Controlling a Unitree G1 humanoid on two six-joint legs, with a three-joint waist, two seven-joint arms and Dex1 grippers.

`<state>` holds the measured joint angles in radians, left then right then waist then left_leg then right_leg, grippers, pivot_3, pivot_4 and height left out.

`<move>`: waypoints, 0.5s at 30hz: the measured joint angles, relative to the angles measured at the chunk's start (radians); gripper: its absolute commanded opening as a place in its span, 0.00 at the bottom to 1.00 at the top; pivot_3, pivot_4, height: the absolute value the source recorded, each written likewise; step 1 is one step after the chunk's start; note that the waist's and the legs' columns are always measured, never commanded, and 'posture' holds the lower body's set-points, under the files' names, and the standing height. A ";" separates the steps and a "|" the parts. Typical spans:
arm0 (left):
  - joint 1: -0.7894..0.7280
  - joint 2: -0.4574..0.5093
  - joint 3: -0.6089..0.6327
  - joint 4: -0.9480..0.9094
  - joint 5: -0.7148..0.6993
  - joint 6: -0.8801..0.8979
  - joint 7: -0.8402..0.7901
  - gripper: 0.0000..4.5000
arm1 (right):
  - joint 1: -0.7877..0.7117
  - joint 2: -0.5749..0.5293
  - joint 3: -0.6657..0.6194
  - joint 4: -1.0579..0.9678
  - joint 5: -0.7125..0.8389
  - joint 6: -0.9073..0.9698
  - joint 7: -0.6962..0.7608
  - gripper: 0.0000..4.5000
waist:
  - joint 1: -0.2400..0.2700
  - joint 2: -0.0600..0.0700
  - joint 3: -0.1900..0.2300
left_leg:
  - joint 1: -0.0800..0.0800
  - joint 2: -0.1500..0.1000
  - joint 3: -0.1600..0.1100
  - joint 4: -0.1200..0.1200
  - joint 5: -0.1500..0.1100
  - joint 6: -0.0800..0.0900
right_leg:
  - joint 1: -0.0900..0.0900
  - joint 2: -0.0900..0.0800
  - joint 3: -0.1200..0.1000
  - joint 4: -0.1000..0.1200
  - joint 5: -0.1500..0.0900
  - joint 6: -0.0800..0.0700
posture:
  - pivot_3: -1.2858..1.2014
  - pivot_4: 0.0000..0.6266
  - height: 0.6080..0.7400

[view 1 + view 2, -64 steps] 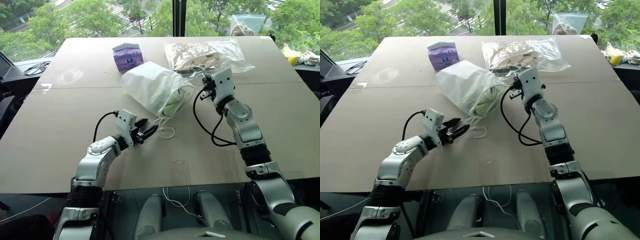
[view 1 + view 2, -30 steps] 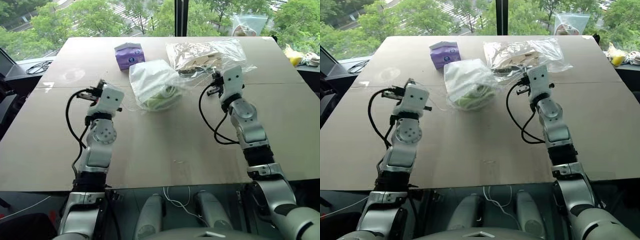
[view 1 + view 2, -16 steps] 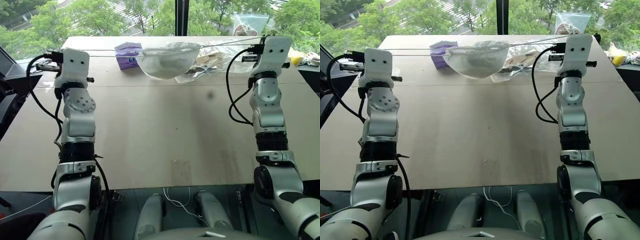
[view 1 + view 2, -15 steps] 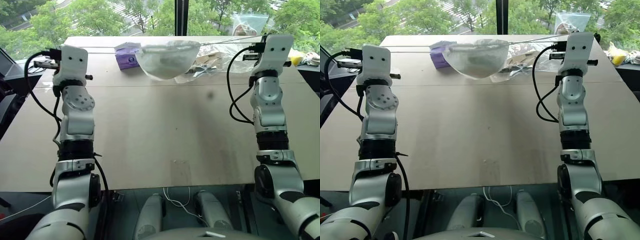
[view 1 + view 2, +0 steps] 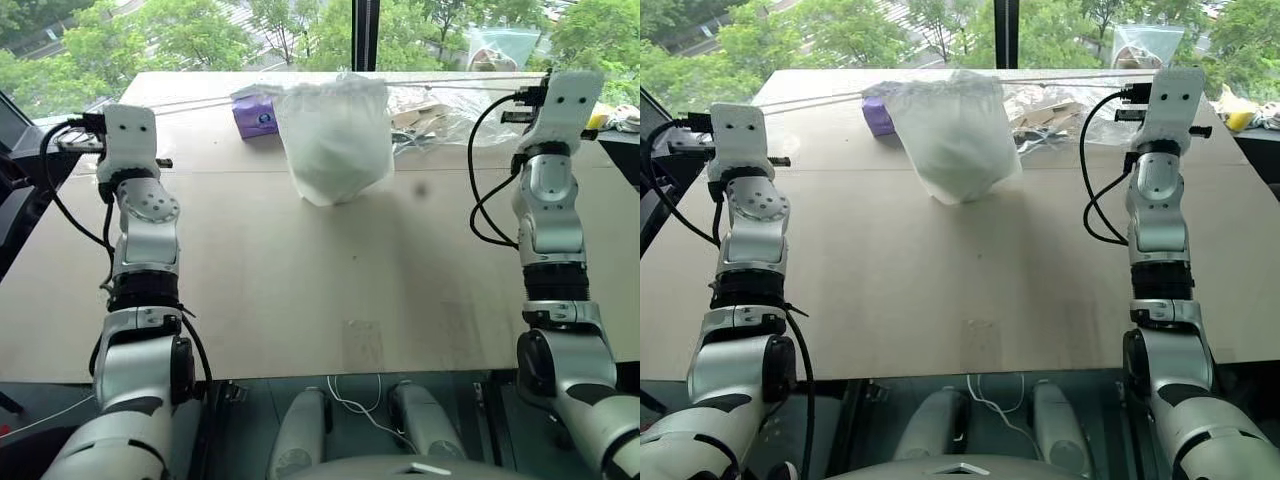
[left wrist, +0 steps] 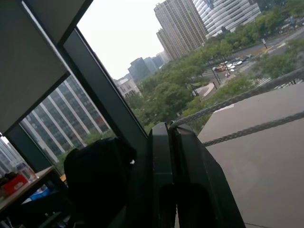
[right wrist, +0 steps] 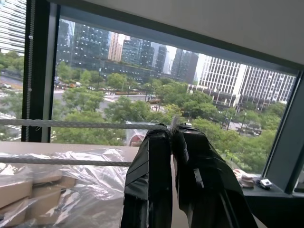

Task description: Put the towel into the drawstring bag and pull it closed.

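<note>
The white drawstring bag hangs mid-table as a deep pouch, its mouth gathered along taut white cords that run out to both sides. My left gripper is shut on the left cord ends, held high over the table's left edge. At the right edge my right gripper is raised as well, shut on the right cord ends. The towel is hidden; no green shows through the fabric. I cannot tell whether the bag's bottom touches the table.
A purple tissue pack sits just behind and to the left of the bag. A clear plastic bag with tan contents lies behind it to the right. Windows and a sill with small items stand beyond the far edge.
Both arms have lifted and swung further apart, drawing the cords tight. The bag's bottom has come down lower, and its shallow sling shape has become a deep, upright pouch.
</note>
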<state>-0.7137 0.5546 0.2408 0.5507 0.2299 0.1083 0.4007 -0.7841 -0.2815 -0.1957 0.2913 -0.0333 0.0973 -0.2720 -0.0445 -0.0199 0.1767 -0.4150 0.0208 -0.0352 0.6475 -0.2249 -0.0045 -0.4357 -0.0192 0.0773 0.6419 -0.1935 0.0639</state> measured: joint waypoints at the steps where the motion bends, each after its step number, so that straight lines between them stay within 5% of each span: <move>1: 0.021 -0.003 0.007 -0.015 -0.006 0.019 0.016 0.01 | 0.011 0.014 -0.024 -0.010 0.009 0.020 -0.039 0.00 | 0.000 0.000 0.000 | 0.000 0.000 0.000 0.000 0.000 0.000 | 0.000 0.000 0.000 0.000 0.000 0.000 | 0.52 0.24 1.00; 10: 0.032 -0.003 0.023 -0.066 -0.039 0.071 0.069 0.01 | 0.015 0.076 -0.111 -0.037 0.123 0.077 -0.220 0.00 | 0.001 0.000 0.000 | 0.000 0.000 0.000 0.001 0.000 0.000 | 0.000 0.000 0.000 0.000 0.000 0.000 | 0.52 0.24 1.00; 15: 0.026 -0.007 0.028 -0.040 -0.111 0.039 0.005 0.01 | 0.016 0.058 -0.128 -0.027 0.248 0.129 -0.094 0.00 | 0.001 0.000 0.000 | 0.000 0.000 0.000 0.001 0.000 0.000 | 0.000 0.001 0.000 0.000 0.000 0.000 | 0.52 0.24 1.00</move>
<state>-0.6876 0.5475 0.2691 0.5110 0.1194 0.1472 0.4054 -0.7685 -0.2235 -0.3235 0.2641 0.2152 0.2265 -0.3659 -0.0439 -0.0200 0.1767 -0.4147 0.0208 -0.0350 0.6486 -0.2249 -0.0045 -0.4353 -0.0186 0.0774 0.6420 -0.1935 0.0640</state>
